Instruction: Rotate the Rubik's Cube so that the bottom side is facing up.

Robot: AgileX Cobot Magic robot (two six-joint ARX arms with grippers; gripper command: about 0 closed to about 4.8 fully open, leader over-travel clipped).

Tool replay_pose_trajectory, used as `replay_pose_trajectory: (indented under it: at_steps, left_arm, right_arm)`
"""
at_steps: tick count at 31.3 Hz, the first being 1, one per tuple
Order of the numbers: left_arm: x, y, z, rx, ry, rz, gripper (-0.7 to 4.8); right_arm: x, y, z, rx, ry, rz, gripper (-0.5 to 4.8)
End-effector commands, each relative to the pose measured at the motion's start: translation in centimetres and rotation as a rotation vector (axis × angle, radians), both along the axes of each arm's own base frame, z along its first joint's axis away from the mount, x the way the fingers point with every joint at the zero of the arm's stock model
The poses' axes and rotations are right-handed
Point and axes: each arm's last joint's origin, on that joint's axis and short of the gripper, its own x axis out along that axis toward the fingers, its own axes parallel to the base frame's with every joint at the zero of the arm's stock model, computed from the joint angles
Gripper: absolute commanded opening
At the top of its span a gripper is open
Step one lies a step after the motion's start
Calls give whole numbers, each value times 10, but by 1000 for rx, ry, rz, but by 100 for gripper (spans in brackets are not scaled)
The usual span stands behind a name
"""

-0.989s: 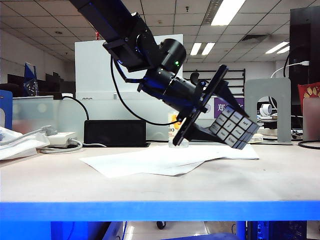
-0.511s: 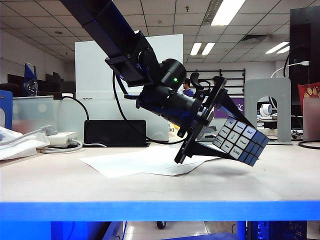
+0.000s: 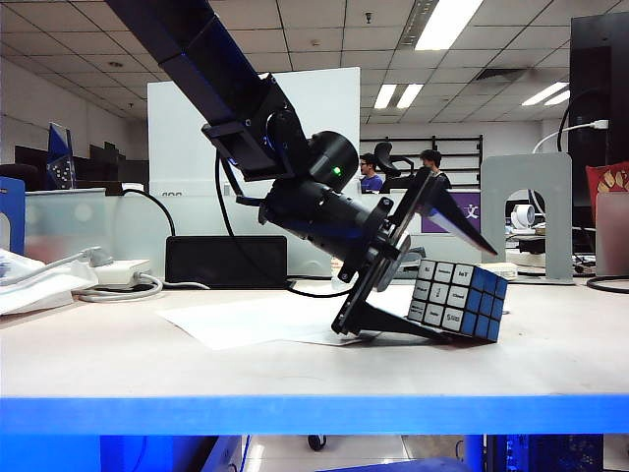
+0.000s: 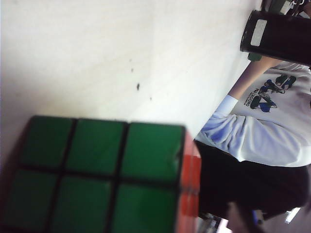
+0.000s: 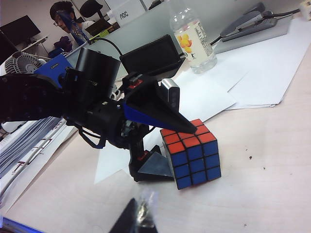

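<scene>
The left arm (image 3: 197,49) consists of black box-section links with a blue sheen along the edges. Its wrist housing (image 3: 329,162) is a rounded black cylinder carrying a small lit green indicator. A thin black cable (image 3: 236,211) loops loosely from the forearm to beneath the wrist. The left gripper (image 3: 432,270) mounts on a flat black crossbar; its two fingers (image 3: 447,211) are black, triangular and wedge-shaped, tapering to narrow tips. In the right wrist view the finger flanks show blue panels and a small red fitting sits near the base. Of the right gripper (image 5: 138,216), only a dark, blurred finger tip with a pale metallic fitting is visible.
</scene>
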Motion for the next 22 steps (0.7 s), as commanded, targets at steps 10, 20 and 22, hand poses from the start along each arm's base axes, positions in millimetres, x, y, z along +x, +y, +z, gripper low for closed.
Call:
replay_pose_trajectory:
  at_steps: [10, 20, 22]
  left_arm:
    - [8, -2, 15, -147, 98, -25, 479]
    - [10, -12, 30, -238, -146, -55, 465]
    - [12, -13, 35, -241, -200, -67, 465]
  right_arm:
    - [-1, 3, 3, 5, -20, 31, -1]
    - [-1, 2, 3, 5, -20, 31, -1]
    - [-1, 2, 3, 5, -20, 31, -1]
